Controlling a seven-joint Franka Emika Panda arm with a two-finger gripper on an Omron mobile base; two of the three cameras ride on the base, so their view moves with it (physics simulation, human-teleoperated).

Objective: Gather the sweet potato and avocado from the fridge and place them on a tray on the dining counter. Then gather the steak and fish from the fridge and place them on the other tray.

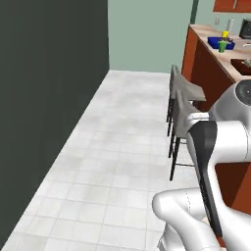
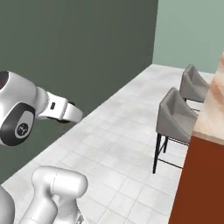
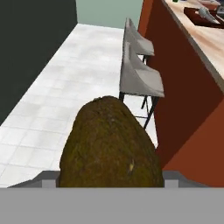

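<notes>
Flanking dining counter (image 3: pixel 192 65): grey stools (image 3: pixel 140 76).

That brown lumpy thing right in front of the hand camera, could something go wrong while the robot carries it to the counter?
Possibly. The end effector appears to hold the brownish-green lump, probably the avocado; its rounded shape could slip. The grey stools stand along the dining counter, so the arm may bump them. The dark brown tray already holds something greyish, leaving less room.
</notes>
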